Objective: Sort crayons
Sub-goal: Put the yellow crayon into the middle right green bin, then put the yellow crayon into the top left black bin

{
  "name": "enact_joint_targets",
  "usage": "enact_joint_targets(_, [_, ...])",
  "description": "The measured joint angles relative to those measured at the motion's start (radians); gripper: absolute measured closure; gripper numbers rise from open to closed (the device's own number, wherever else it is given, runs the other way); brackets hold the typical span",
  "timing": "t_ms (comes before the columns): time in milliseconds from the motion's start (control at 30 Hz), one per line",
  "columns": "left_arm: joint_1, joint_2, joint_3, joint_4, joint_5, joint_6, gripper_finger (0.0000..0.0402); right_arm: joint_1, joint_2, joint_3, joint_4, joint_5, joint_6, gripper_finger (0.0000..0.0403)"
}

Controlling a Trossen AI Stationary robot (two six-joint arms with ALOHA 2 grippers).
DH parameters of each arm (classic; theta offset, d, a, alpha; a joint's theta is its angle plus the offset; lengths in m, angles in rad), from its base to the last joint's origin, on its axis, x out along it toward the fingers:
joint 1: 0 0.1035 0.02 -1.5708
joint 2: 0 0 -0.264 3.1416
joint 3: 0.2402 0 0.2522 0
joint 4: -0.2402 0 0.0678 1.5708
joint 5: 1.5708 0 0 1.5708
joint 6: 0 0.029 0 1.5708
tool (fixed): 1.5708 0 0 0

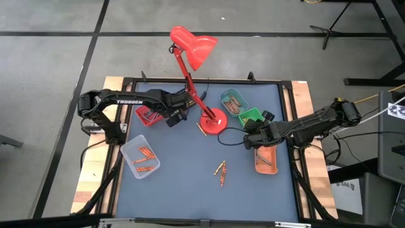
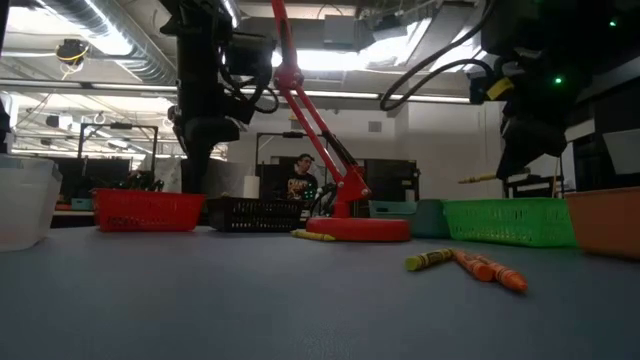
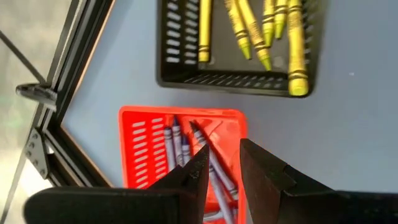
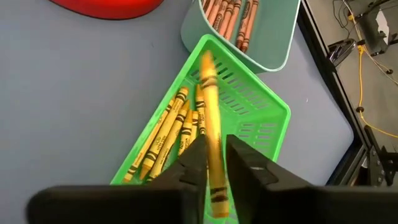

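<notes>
My right gripper hangs over the green tray, shut on a yellow-orange crayon. Several yellow crayons lie in that tray. My left gripper stands open above the red tray, which holds blue-grey crayons; nothing is between its fingers. A few loose crayons lie on the blue mat near its front. One yellow crayon lies by the lamp base. My right gripper pinches the crayon between its two fingers at its near end. The crayon lies along the fingers and sticks out past their tips. The fingers slant down from the table's right side. The crayon is lifted clear above the green tray.
A red desk lamp stands on its round base between the arms. A black tray of yellow crayons sits beside the red one. A teal tray of brown crayons, an orange tray and a clear tray also stand on the mat.
</notes>
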Motion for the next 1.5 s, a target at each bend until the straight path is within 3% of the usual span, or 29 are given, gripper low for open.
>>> enact_joint_targets(300, [-0.103, 0.000, 0.000, 0.095, 0.000, 0.001, 0.0328, 0.000, 0.000, 0.000, 0.001, 0.000, 0.000, 0.0293])
enact_joint_targets(700, [-0.228, 0.070, 0.000, 0.580, 0.000, -0.005, 0.0328, 0.001, 0.000, 0.000, 0.029, -0.004, 0.000, 0.0292])
enact_joint_targets(1133, [-0.254, 0.273, 0.000, 0.720, -0.011, -0.163, 0.0328, 0.002, 0.000, 0.000, 0.051, -0.008, 0.000, 0.0292])
enact_joint_targets(1500, [-0.246, 0.314, 0.000, 0.730, -0.070, -0.165, 0.0328, 0.002, 0.000, 0.000, 0.051, -0.008, 0.000, 0.0292])
